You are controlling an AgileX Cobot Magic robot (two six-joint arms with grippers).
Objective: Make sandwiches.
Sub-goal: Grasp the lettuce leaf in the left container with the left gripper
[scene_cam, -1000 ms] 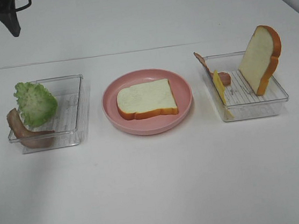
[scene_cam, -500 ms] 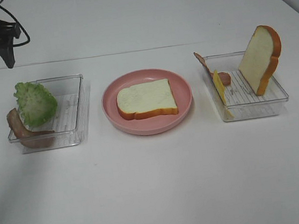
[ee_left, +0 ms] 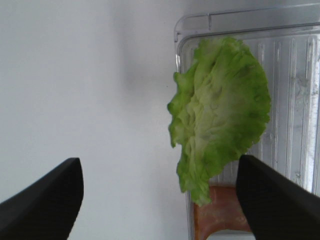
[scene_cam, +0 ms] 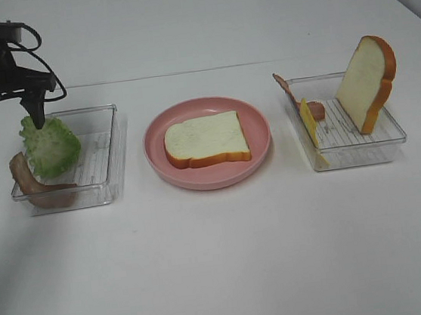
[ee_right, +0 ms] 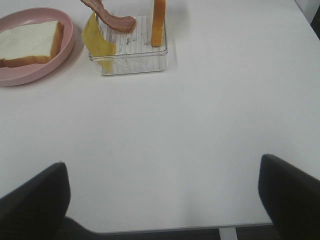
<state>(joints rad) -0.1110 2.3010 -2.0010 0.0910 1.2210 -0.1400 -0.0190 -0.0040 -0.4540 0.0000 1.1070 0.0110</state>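
Green ruffled lettuce [ee_left: 220, 110], ribbed clear tray [ee_left: 296, 75]

Likely a lab: bare white table [scene_cam: 224, 277], clear trays [scene_cam: 116, 149].

text: none readable | labels: none | numbers: none

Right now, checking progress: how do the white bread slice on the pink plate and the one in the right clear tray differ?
Plate slice lies flat; tray slice stands on edge. Plate slice sits alone on the round pink plate; tray slice shares the clear plastic tray with yellow cheese. Both: orange-brown crust.
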